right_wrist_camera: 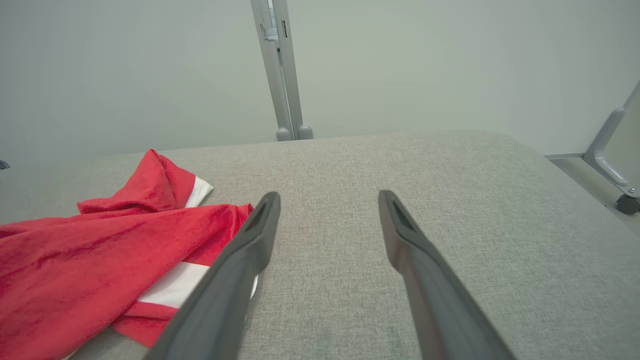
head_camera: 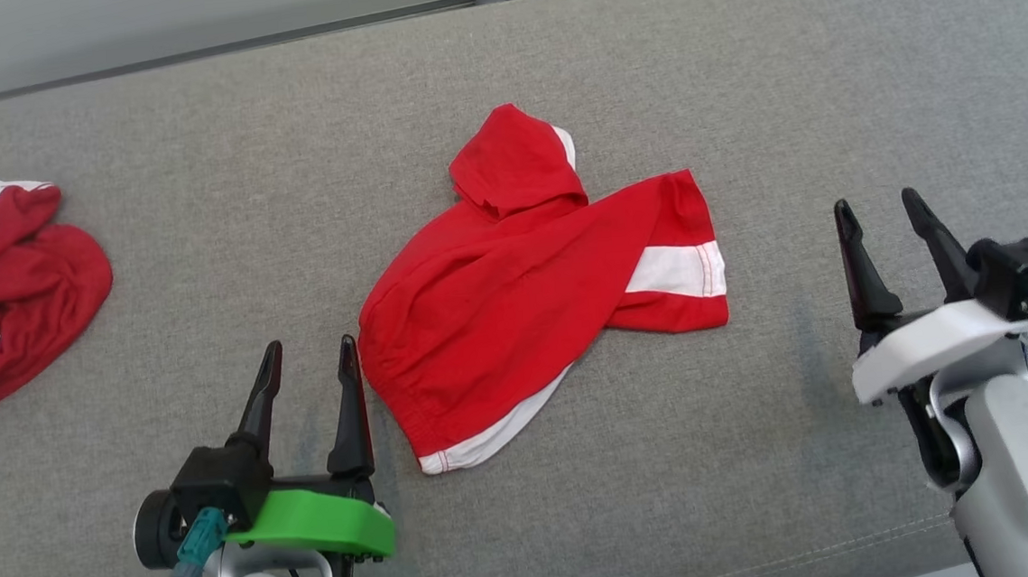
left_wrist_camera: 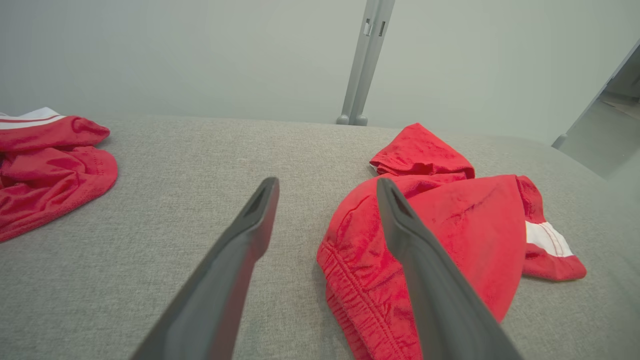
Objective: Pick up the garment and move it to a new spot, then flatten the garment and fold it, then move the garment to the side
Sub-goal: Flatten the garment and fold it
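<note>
Head view: garment lies crumpled on cushion; left jaws and right jaws open, empty.

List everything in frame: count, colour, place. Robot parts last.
red garment: one, bright red with white bands, crumpled at the centre of the cushion, lying free between the two grippers
second garment: one, darker red with white stripes, bunched at the left edge of the head view, partly cut off
cushion: one, grey woven fabric, under everything
metal post: one, grey, upright behind the cushion's far edge
left gripper: one, dark fingers on a green mount, lower left, open, just left of the red garment's waistband
right gripper: one, dark fingers on a white mount, right side, open, over bare cushion
</note>
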{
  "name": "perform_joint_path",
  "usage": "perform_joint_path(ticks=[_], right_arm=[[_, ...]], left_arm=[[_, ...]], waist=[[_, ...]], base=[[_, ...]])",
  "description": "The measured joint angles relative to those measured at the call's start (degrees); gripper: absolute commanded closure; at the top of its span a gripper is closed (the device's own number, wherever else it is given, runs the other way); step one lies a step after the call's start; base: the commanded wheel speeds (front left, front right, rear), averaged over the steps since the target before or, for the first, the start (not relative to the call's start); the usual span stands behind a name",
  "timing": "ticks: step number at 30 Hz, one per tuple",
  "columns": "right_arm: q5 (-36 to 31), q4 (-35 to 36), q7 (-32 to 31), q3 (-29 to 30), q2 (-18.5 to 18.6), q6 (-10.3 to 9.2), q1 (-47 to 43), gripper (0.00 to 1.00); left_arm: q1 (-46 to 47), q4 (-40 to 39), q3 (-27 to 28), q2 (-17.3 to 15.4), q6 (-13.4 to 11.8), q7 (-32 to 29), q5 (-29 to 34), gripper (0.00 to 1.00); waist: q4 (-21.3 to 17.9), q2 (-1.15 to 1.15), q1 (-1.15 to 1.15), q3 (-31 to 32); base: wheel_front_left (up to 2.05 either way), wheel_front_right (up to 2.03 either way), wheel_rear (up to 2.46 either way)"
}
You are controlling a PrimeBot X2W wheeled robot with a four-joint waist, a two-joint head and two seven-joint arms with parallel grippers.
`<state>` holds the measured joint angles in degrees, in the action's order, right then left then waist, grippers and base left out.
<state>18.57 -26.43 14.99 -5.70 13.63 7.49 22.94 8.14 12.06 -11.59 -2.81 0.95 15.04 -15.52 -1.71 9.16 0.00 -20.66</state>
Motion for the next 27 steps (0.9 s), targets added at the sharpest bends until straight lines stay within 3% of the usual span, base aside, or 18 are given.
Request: perform_joint_path(ticks=[5,12,27], right_arm=[[-5.37,10.06,0.00,2.56,-4.82,0.00,-9.29,0.00],[-10.15,18.13,-2.87,2.55,-7.94,0.00,-15.89,0.00],[-12.16,21.30,-4.42,3.67,-10.35,0.00,-20.60,0.00]], left_arm=[[-2.97,-1.36,1.41,0.00,0.05,0.01,0.36,0.00],[-8.56,-3.96,3.64,-0.01,-0.99,0.00,-0.27,0.00],[-13.71,-5.52,2.89,-0.01,-2.56,0.00,-1.63,0.00]], waist=[[-1.06,0.01,0.00,2.05],[-1.78,0.01,0.00,5.00],[-0.92,0.01,0.00,10.59]], base=[[0.00,0.00,0.00],[0.00,0.00,0.00],[0.00,0.00,0.00]])
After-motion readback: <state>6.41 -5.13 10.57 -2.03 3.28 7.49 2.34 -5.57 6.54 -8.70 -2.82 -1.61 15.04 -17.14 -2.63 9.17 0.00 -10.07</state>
